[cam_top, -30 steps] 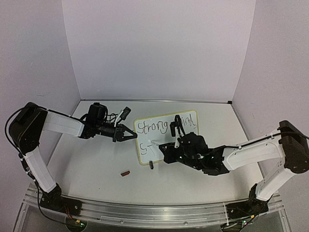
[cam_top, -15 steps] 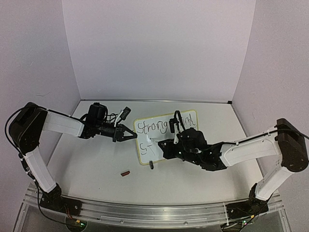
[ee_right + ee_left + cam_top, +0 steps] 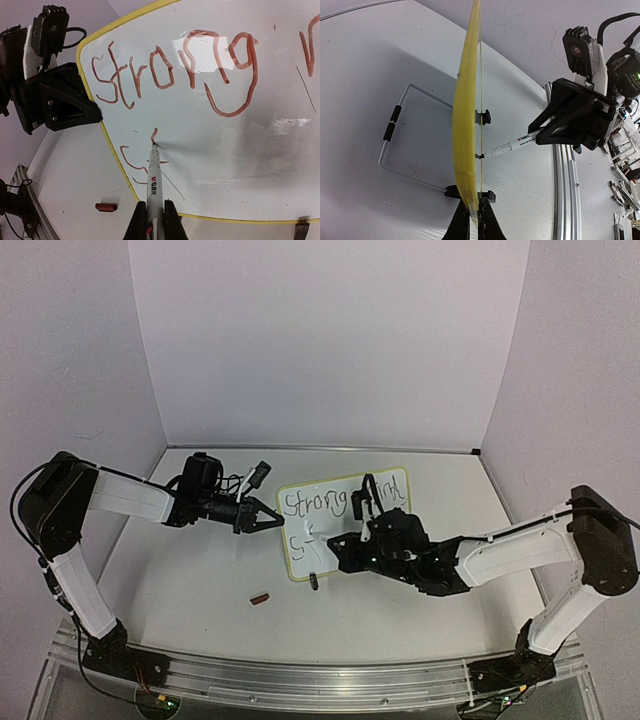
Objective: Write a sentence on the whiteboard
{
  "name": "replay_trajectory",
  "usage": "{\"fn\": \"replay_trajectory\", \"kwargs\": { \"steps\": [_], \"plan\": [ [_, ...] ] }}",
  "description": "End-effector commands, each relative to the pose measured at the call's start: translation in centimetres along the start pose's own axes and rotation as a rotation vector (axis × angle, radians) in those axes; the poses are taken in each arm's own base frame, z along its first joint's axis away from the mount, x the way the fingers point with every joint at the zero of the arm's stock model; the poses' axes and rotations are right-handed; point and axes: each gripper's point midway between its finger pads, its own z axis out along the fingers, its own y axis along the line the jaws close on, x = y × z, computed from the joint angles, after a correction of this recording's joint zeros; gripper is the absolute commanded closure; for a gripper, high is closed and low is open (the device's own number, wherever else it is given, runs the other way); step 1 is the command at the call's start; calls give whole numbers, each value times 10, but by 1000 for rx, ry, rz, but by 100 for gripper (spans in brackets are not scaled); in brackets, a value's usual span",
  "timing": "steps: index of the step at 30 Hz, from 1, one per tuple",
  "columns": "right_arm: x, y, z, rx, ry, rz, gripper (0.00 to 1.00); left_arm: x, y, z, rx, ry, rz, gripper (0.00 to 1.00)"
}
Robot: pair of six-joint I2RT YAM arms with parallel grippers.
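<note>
From the top camera I saw a white table (image 3: 200, 580) closed in by pale lilac walls (image 3: 330, 340) at the back and on both sides. The whiteboard (image 3: 298, 560) stood near the middle, leaning back on its stand. The left gripper (image 3: 275, 523) pinched its left edge. The right gripper (image 3: 338, 540) was clamped around a marker (image 3: 322, 535), whose tip touched the board. The sentence (image 3: 315, 504) read "Strong" and then a word half hidden by the right arm; below it only "St" was begun. A small red cap (image 3: 260, 597) lay on the table in front of the board, apart from it. Wide free table lay at the left and before the front rail (image 3: 300, 675).

The left wrist camera showed the board edge-on, with its yellow frame clamped between the narrow fingers (image 3: 461, 225) and the wire stand (image 3: 389, 132) behind it.

The right wrist camera showed the fingers (image 3: 136, 222) tight on the marker, with its tip on the second line, close to the left frame.
</note>
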Motion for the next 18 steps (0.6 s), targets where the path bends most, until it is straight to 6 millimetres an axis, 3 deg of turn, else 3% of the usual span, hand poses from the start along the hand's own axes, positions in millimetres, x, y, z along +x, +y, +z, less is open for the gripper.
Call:
{"fn": "replay_trajectory", "kwargs": {
  "steps": [1,13,18],
  "plan": [
    [13,-8,1,6,29,33,100,11,0,0,-22,29,12,100],
    [41,-13,2,18,115,46,100,11,0,0,-23,29,14,100],
    [41,-14,-1,33,118,37,100,11,0,0,-23,30,12,100]
  ]
}}
